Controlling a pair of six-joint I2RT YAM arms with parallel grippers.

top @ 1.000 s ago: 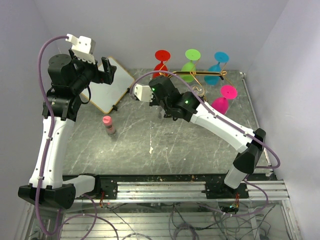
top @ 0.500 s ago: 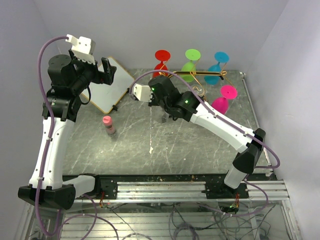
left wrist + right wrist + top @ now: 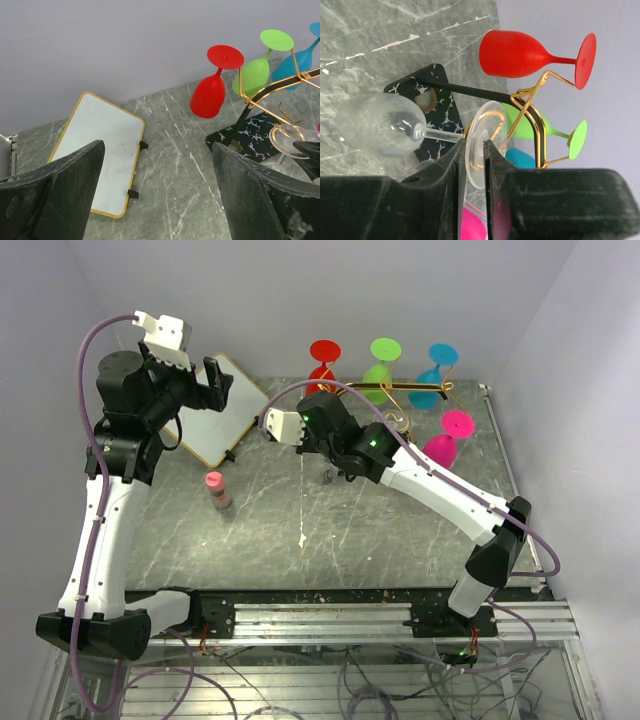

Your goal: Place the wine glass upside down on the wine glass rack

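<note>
Wine glass (image 3: 382,125), clear, is at the rack, and the right gripper's fingers (image 3: 451,162) are opening to release the flat foot. The bowl is pointing down toward the black base of the wine glass rack (image 3: 532,105). Gripping by the foot has left the stem free, which I judge was meant for sliding it between the gold wire arms so the foot catches on top. The foot is sitting just beside a gold arm, but whether the stem is lying inside a slot I cannot tell.

Around it, the red glass (image 3: 515,52), green glass (image 3: 525,129), blue glass (image 3: 432,380) and pink glass (image 3: 445,440) are hanging inverted on the rack, crowding the approach. The red and green ones look likeliest to be knocked.

Further out, the left gripper (image 3: 157,150) is hovering raised, jaws spread and holding nothing, above the white board (image 3: 97,150). A small pink-capped bottle (image 3: 216,490) is standing on the table (image 3: 280,540), well apart.
</note>
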